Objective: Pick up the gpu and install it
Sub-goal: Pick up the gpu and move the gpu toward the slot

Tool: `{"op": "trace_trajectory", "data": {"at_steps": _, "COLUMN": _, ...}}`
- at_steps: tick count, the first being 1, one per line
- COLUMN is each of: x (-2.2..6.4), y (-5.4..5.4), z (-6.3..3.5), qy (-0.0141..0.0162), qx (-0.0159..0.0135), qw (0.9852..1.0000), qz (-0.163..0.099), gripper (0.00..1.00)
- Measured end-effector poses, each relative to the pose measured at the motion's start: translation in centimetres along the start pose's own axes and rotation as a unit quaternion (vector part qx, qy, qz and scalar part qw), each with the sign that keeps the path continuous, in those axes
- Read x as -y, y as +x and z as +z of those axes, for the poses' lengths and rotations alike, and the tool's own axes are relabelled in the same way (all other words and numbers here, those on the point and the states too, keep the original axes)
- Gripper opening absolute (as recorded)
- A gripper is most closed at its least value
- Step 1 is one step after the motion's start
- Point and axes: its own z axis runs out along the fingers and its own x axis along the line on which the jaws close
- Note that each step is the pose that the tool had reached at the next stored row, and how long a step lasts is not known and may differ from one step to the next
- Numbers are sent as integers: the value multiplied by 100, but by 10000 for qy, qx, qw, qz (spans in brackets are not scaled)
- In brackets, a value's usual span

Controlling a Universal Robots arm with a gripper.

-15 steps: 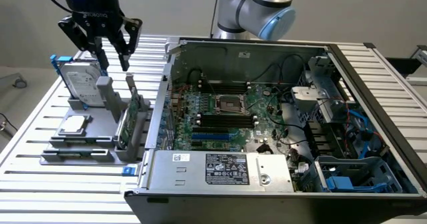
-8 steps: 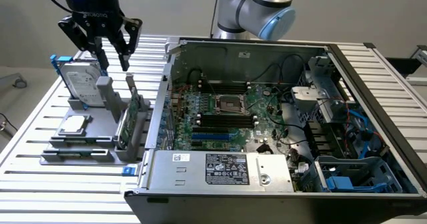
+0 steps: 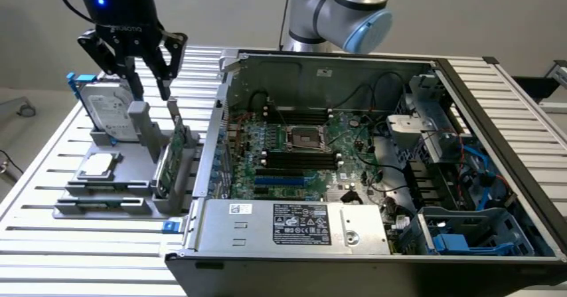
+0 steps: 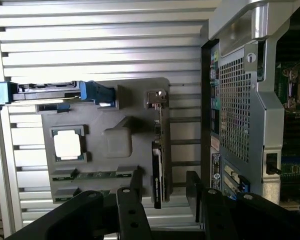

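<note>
Ext. view: your gripper (image 3: 151,90) hangs over the gray tray (image 3: 106,212), jaws partly open, nothing held. GPU (image 3: 177,154) stands on edge in a tray slot, below the tips and slightly toward the ext. view's right, not touching. Long axis runs along the case (image 3: 212,137) wall. Thin flat green board.

Wrist view: GPU (image 4: 157,165) is seen edge-on betw. the two black fingers (image 4: 130,210), one face toward each, long axis crosswise to the closing line. Silvery bracket (image 4: 157,100) at the end away from the fingers; black matte cooler. Tray looks like smooth molded plastic.
</note>
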Motion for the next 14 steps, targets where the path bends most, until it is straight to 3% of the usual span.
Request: {"op": "trace_trajectory", "data": {"at_steps": 14, "x": 37, "y": 47, "z": 254, "qy": -2, "qx": 4, "qw": 9999, "qz": -136, "gripper": 48}}
